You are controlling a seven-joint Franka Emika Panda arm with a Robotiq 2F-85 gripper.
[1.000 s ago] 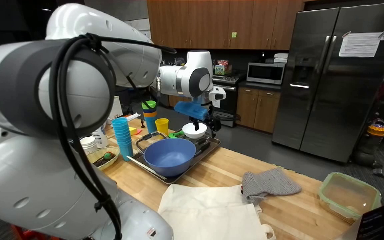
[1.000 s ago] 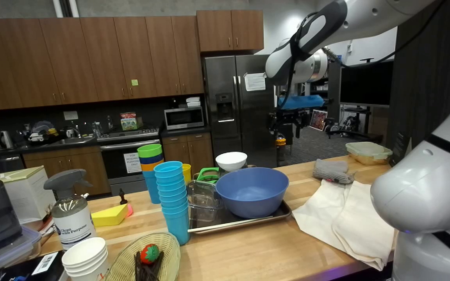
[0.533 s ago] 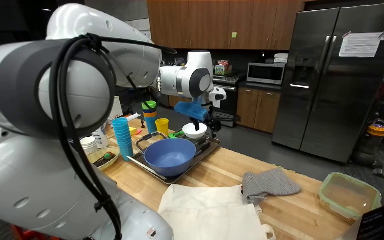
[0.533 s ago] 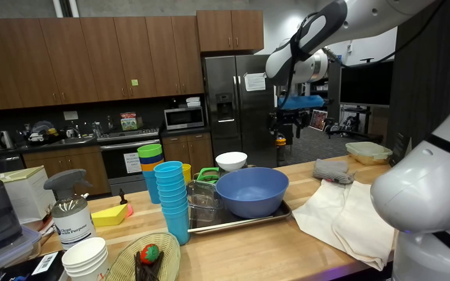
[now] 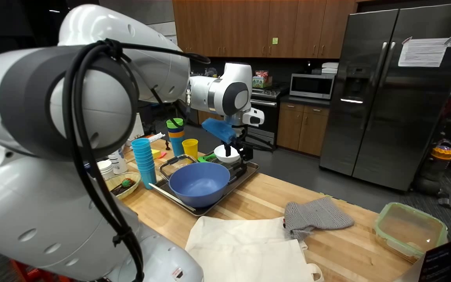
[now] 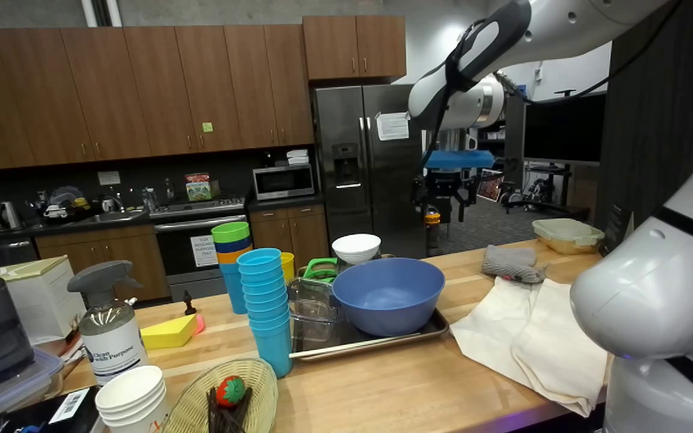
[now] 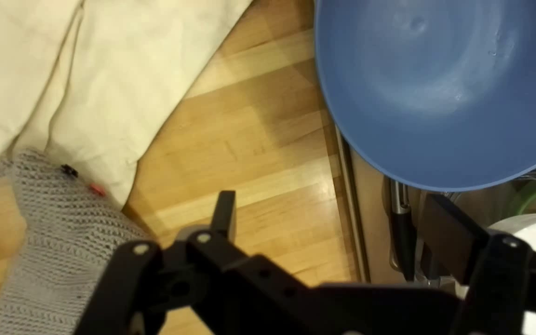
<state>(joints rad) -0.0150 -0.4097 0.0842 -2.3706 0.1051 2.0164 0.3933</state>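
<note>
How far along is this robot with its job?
Done: nothing clearly; the blue bowl stands in the tray, but who put it there isn't shown.
In hand: nothing; the gripper hangs open above the counter.
Left: apparently any grasp; the white bowl and gray cloth are untouched.

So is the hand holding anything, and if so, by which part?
Nothing is held: the hand is open, its fingers wide apart with nothing gripped between them.
</note>
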